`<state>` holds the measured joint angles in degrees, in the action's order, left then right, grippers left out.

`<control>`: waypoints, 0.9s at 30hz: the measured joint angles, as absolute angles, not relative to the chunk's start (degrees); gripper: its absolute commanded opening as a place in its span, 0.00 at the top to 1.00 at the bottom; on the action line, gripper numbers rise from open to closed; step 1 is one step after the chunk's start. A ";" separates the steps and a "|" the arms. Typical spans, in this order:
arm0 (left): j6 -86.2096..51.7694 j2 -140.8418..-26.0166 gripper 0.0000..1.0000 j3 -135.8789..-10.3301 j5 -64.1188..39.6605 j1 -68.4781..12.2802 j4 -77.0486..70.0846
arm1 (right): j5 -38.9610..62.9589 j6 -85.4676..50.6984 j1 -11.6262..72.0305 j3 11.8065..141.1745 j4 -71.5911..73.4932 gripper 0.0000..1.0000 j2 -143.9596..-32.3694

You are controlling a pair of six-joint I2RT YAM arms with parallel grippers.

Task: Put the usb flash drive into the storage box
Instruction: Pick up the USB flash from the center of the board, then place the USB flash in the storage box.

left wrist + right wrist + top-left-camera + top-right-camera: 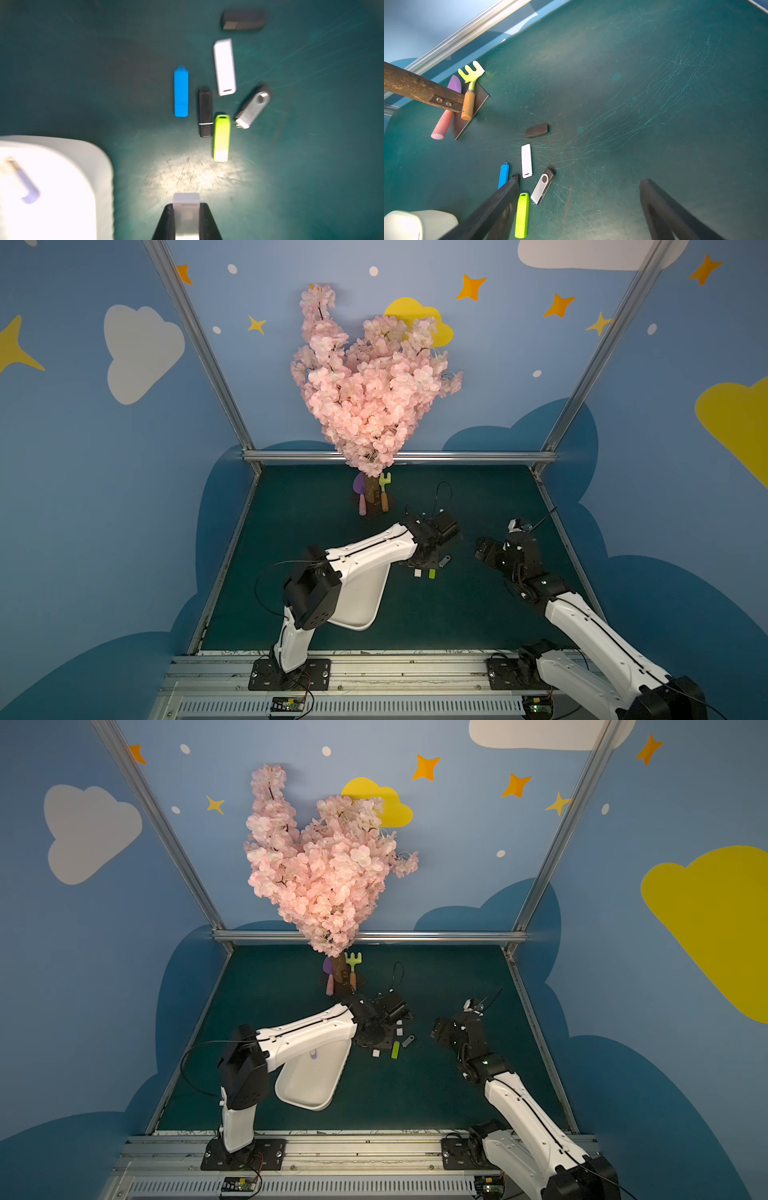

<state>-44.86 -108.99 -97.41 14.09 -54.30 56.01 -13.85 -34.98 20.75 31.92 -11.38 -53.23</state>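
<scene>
In the left wrist view my left gripper (186,207) is shut on a white usb flash drive (186,198), whose end sticks out past the fingertips just above the green mat. The storage box (87,158), a shallow white tray, lies close beside it and holds a lavender drive (28,187). In both top views the tray (361,605) (309,1085) lies under the left arm. Several more drives lie on the mat: blue (181,93), black (205,113), white (224,66), lime (222,138) and silver swivel (253,106). My right gripper (579,185) hovers open and empty to the right of them.
A pink blossom tree (365,385) stands at the back of the mat. A lime toy rake (384,489) and a purple trowel (360,495) sit at its trunk. A dark drive (537,130) lies apart from the cluster. Metal rails (399,456) edge the mat.
</scene>
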 measured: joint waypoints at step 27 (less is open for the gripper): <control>-32.73 -102.50 0.90 -67.59 8.54 -33.01 40.69 | -12.82 -35.75 20.75 33.89 -11.94 0.06 -56.21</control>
